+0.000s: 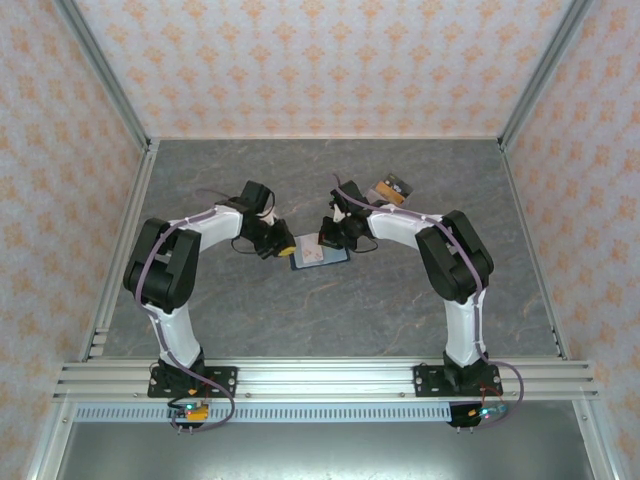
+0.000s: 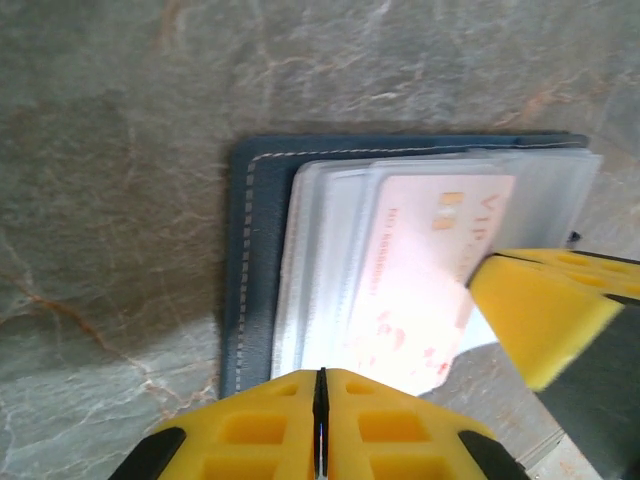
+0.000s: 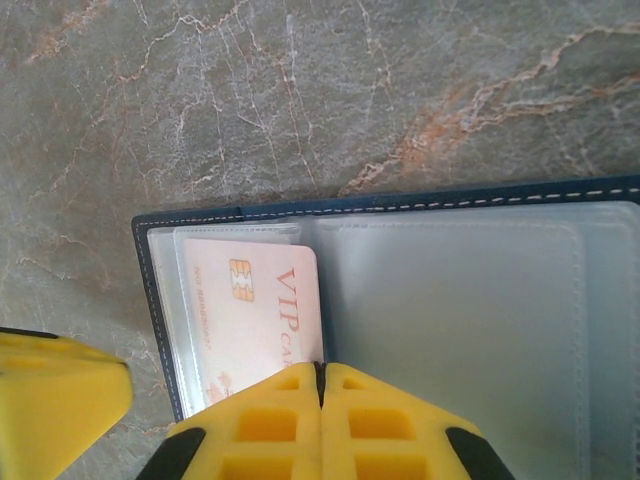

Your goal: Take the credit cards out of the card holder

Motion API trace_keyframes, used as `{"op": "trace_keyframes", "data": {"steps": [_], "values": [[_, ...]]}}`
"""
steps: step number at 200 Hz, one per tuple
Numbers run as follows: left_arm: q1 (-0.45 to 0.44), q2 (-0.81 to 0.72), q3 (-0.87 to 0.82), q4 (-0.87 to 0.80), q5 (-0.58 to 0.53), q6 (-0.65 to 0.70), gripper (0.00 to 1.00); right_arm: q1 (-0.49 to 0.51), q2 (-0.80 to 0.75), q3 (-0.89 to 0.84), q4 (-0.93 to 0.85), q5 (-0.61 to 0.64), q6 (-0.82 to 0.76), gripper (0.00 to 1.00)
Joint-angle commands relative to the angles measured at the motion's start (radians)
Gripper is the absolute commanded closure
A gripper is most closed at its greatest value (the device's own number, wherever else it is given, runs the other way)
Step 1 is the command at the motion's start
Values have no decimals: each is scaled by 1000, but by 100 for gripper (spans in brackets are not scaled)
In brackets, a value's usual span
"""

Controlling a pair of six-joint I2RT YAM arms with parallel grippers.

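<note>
The dark navy card holder (image 1: 322,257) lies open at the table's middle, with clear sleeves inside its stitched cover (image 2: 240,260) (image 3: 400,197). A pale pink credit card (image 3: 255,300) (image 2: 420,290) sits in the left sleeve, and its free edge pokes out of the pocket. My right gripper (image 3: 320,375) (image 1: 328,238) is shut, and that card edge runs into the seam between its yellow fingers (image 2: 540,310). My left gripper (image 2: 320,385) (image 1: 283,246) is shut at the sleeves' opposite edge, with nothing seen between its fingers.
A small fanned pile of loose cards (image 1: 390,190) lies behind the right arm. Patterned walls and metal rails (image 1: 120,250) enclose the grey marble table (image 1: 230,320). Bare table lies in front of the holder.
</note>
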Motion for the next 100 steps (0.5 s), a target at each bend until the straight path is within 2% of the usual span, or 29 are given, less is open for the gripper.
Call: {"op": "trace_keyframes", "data": {"steps": [1, 43, 100], "values": [[-16, -12, 34, 11, 24, 16, 89, -5, -21, -10, 19, 4, 4, 95], [-36, 49, 84, 8, 36, 22, 89, -6, -14, -8, 26, -10, 7, 95], [-35, 107, 77, -23, -27, 37, 90, -7, -16, -8, 18, 6, -6, 96]]}}
